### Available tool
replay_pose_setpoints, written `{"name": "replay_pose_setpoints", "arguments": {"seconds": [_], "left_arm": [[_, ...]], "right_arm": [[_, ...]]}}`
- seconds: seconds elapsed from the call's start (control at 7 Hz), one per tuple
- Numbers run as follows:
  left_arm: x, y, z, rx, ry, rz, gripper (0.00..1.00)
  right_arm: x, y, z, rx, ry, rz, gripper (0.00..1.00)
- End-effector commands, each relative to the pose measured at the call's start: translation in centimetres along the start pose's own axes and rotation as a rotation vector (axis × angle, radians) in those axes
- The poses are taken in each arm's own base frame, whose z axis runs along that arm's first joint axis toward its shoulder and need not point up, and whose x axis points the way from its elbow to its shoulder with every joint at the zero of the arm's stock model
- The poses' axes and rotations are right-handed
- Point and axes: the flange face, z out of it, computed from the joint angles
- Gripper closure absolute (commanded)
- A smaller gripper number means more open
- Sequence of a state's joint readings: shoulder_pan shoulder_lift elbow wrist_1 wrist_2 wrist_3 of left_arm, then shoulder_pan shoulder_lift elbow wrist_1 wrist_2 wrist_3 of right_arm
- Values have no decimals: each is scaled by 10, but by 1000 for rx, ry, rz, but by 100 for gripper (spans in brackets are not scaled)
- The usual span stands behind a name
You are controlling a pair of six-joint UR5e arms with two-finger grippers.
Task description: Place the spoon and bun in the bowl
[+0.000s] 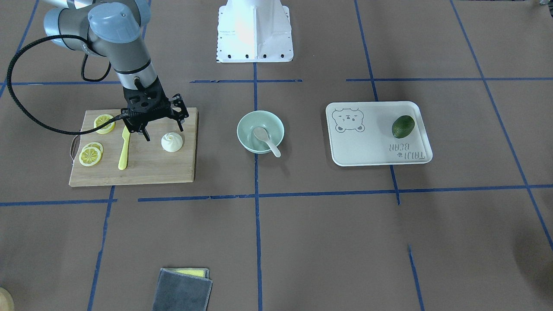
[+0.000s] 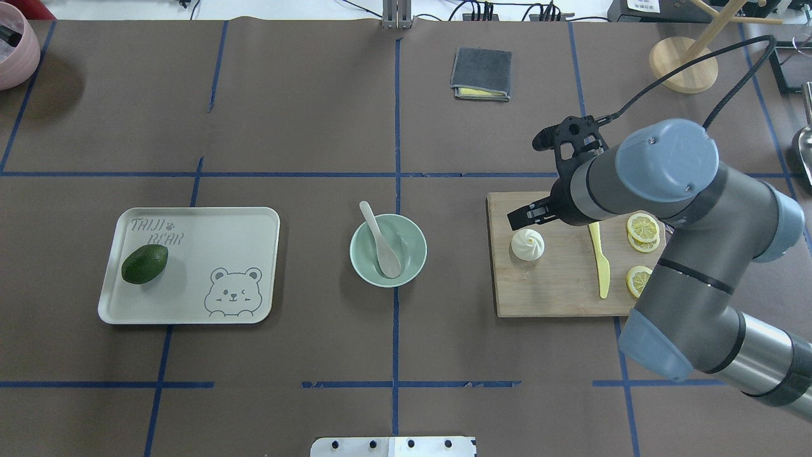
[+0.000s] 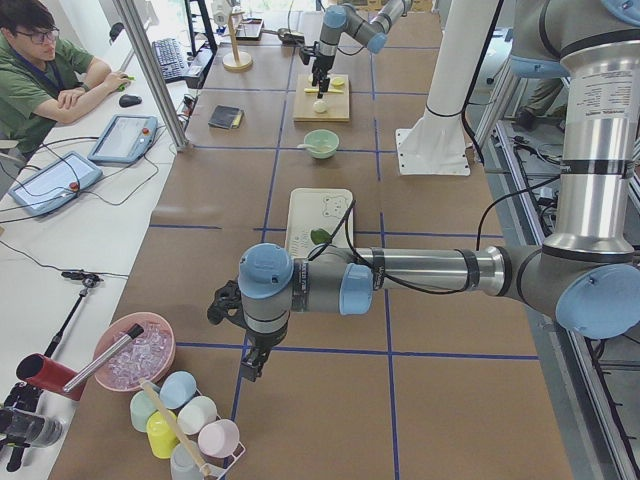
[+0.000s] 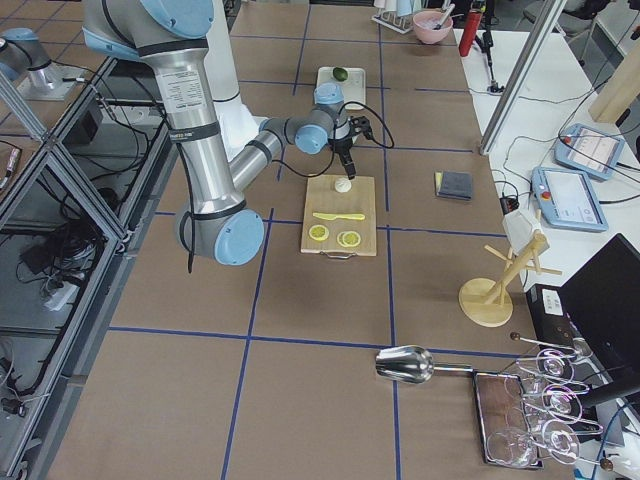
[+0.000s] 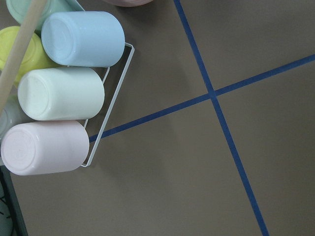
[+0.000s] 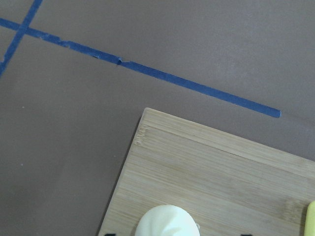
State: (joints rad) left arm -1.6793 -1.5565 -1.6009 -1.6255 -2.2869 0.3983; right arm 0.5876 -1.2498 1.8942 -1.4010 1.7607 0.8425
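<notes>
My right hand (image 1: 164, 133) hangs open, seemingly just above the bun (image 1: 173, 142). The spoon (image 1: 265, 139) lies in the bowl (image 1: 248, 125). Whether my left hand (image 3: 249, 370) is open, I cannot tell.

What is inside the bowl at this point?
Only the spoon, scoop down in the bowl, handle over the rim. The bun sits on the board. The bowl floor under the scoop is hidden.

The desk (image 2: 304, 127) is covered with brown paper and crossed by blue tape lines (image 2: 396, 158). The mint-green bowl (image 2: 413, 254) stands near its middle. On the robot's left of the bowl lies a pale tray (image 2: 209, 247), on its right a wooden cutting board (image 2: 552, 285). Beyond the bowl, away from the robot, lies a folded grey cloth (image 2: 481, 73).
</notes>
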Motion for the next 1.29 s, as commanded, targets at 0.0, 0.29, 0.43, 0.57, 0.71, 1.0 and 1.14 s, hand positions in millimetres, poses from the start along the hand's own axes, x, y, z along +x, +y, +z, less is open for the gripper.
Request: {"name": "replay_pose_setpoints", "arguments": {"seconds": [0.0,0.29,0.43,0.57,0.71,1.0,1.14], "left_arm": [[0,0,1,0,1,3,0],[0,1,1,-2,1,2,0],[0,1,1,-2,1,2,0],[0,0,1,0,1,3,0],[0,0,1,0,1,3,0],[0,0,1,0,1,3,0],[0,0,0,0,1,3,0]], "right_arm": [[0,0,27,-20,42,-2,22],[-6,4,30,-26,41,-8,48],[-9,7,31,-30,38,-13,57],[-11,9,32,-34,36,-16,57],[-15,13,34,-40,32,-21,57],[-16,15,35,-44,34,-25,66],[-16,16,34,-43,33,-26,76]]}}
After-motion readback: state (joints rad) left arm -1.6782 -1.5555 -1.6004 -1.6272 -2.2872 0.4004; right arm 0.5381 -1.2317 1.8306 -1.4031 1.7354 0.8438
